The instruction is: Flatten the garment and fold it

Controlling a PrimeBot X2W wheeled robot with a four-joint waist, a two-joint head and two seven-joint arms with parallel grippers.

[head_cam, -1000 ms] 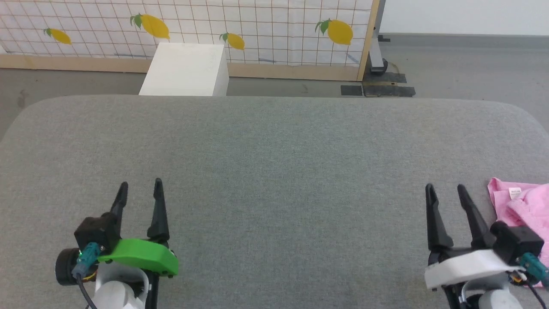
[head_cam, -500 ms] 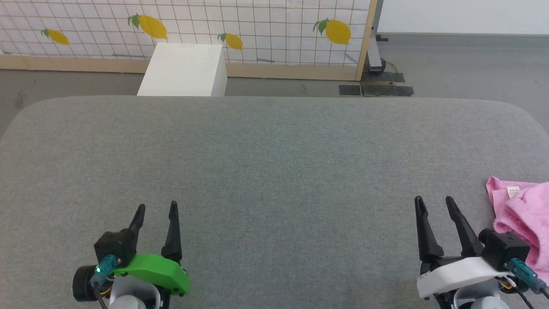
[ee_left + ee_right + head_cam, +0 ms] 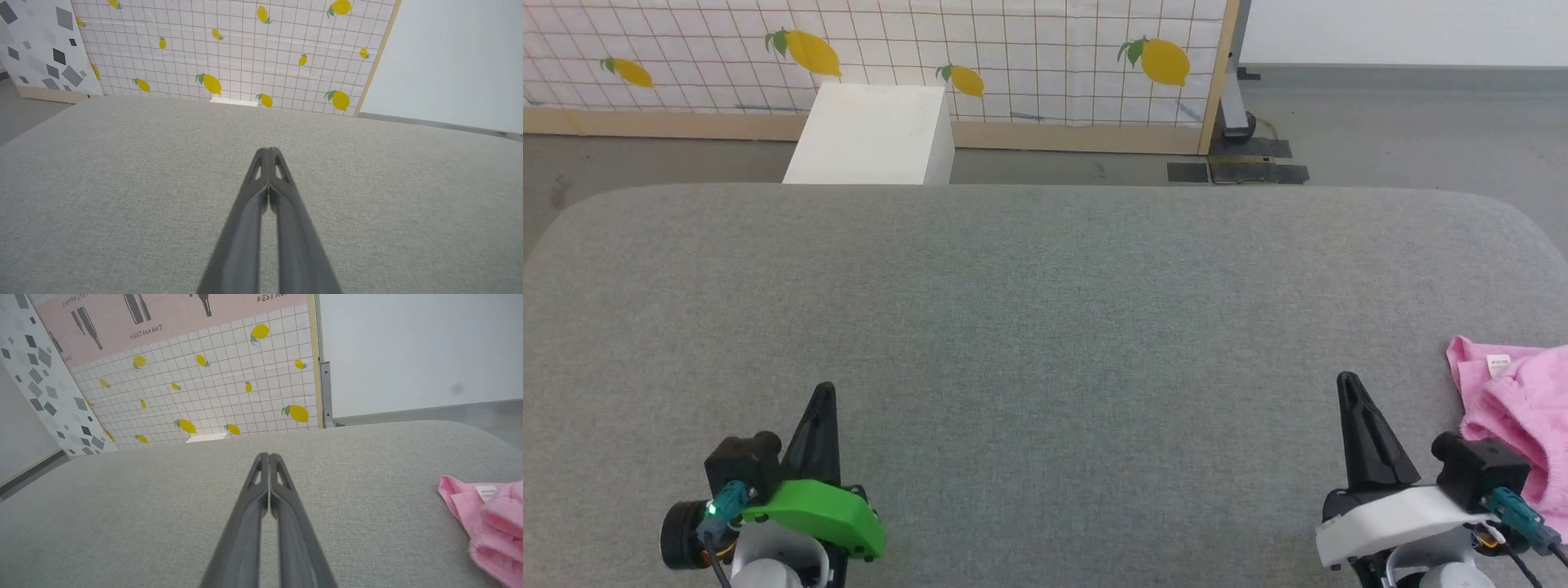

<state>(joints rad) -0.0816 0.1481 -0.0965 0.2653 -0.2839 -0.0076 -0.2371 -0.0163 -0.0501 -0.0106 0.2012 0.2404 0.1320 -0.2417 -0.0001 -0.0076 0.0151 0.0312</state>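
The garment (image 3: pixel 1515 412) is a crumpled light pink cloth with a small white label, lying at the right edge of the grey padded table (image 3: pixel 1045 294). In the right wrist view the garment (image 3: pixel 486 520) lies bunched at the lower right. My right gripper (image 3: pixel 1349 382) is shut with nothing in it, a short way left of the garment and apart from it; its fingers (image 3: pixel 267 457) meet above bare fabric. My left gripper (image 3: pixel 823 390) is shut and empty near the table's front left, and its fingers (image 3: pixel 268 152) press together over the bare surface.
A white box (image 3: pixel 870 135) stands on the floor behind the table's far edge. A lemon-print grid panel (image 3: pixel 1013 49) on a wooden frame runs along the back. A dark stand base (image 3: pixel 1241 167) sits on the floor at the back right.
Both grippers have gone from open to shut, with nothing between their fingers. Both drew back toward the table's front edge over the last second.
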